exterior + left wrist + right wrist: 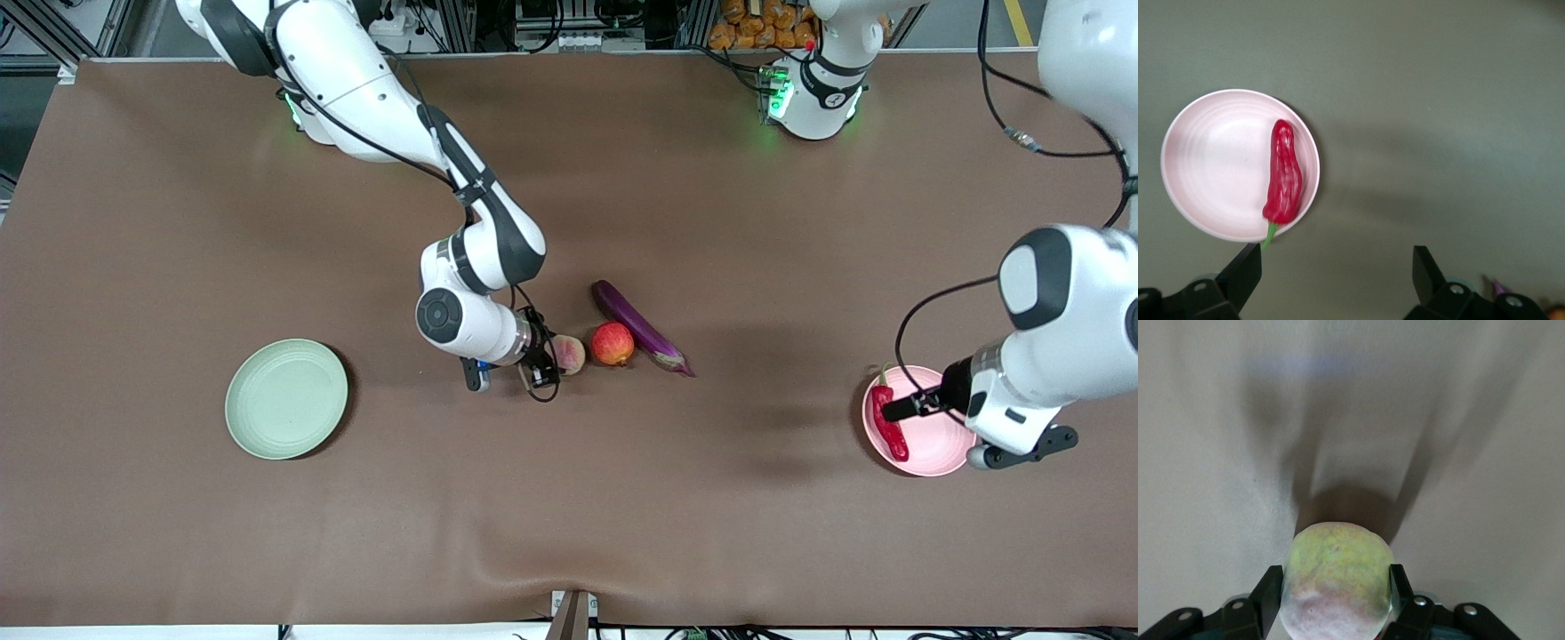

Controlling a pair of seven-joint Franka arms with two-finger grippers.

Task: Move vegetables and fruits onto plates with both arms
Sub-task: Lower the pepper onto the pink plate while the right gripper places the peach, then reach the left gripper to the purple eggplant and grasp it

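**A:** Going across the front view from its left edge, what came first?

**B:** The green plate (286, 399), bare, at lower left of the frame. Next, at centre, the right gripper (553, 357) was down at the table with its fingers clamped on the peach (569, 354). The right wrist view showed the peach (1337, 580) squeezed between both fingers (1269, 593), sitting right at the camera's lower edge.

**A:** And beside it?

**B:** The apple (613, 344) lay just right of the peach, nearly touching it. Then came the eggplant (640, 327), its long axis slanting from upper left to lower right in the frame, stem end lowest.

**A:** So which way did the peach have to travel?

**B:** Judging by the layout, toward frame left. The green plate lay well apart from the gripper and slightly lower in the picture, with open brown table (178, 222) between them. The right arm was clearly the nearer one to that plate.

**A:** And the right side of the frame?

**B:** The pink plate (942, 458) at lower right held the chili (889, 427), lying roughly top to bottom near the plate's left rim. The left gripper (898, 409) hung over that plate, and in the left wrist view its fingers (1245, 273) stood wide apart, holding nothing, with the chili (1283, 173) on the pink plate (1205, 167).
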